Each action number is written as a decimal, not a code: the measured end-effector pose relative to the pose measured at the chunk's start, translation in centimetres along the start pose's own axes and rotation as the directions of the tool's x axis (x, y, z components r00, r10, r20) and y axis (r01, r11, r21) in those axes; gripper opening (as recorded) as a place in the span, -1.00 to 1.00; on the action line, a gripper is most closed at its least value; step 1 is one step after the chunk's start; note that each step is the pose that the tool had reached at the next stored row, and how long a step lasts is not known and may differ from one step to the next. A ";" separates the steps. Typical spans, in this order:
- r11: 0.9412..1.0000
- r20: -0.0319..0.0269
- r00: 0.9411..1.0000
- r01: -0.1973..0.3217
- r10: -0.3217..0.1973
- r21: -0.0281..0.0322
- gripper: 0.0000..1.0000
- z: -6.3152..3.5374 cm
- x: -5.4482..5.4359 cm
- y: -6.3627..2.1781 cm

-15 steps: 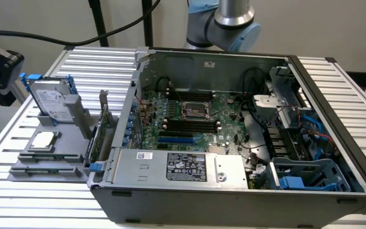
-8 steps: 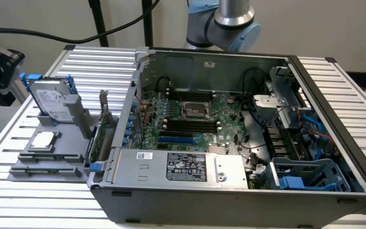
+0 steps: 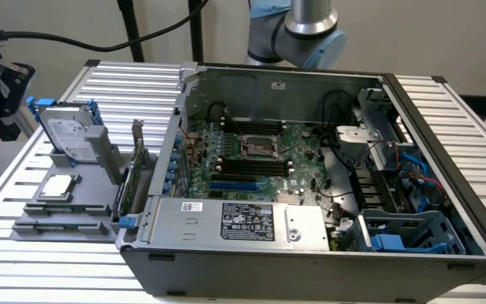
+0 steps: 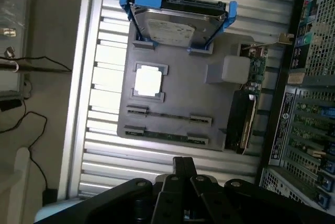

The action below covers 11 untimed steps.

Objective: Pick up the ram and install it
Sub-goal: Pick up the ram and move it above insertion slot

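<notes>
- Hovering near the gray tray (image 4: 180, 96): gripper (image 4: 184, 164) clenched, holding nothing.
- Ram (image 4: 165, 135) sits in the tray slot nearest the gripper.
- Tray also holds hard drive (image 4: 175, 25), processor chip (image 4: 148, 81), green card (image 4: 245, 116).
- Open computer case (image 3: 311, 269) alongside, motherboard (image 3: 260, 158) inside.

Claw (image 4: 183, 167): hanging over the surface (image 4: 104, 156), just short of the tray (image 4: 183, 98).
Tray: flat on the surface, running away from the claw.
Ram (image 4: 165, 135): lying in the tray's row nearest the claw.
Processor (image 4: 148, 81): on the tray, beyond the ram and a second row.
Hard drive (image 4: 175, 25): up on edge at the tray's end farthest from the claw.
Card (image 4: 256, 69): on edge along the tray's flank, between tray and computer case (image 4: 309, 77).
Computer case: on the surface, off to the claw's side, just beside the tray.
</notes>
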<state>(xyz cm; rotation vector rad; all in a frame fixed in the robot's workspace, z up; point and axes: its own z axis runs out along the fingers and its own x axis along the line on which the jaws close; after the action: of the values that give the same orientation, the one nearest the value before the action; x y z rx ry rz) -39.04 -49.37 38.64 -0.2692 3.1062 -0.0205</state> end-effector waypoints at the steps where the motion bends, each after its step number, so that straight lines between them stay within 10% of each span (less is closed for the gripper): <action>1: 1.000 0.000 1.000 0.018 -0.018 0.000 -0.79 0.01 0.0 0.00; 11: 0.980 0.003 0.980 0.198 -0.198 -0.004 -0.79 0.10 0.0 0.00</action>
<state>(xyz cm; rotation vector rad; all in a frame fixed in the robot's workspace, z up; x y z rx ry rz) -39.04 -49.37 38.55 -0.5768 3.0628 -0.0167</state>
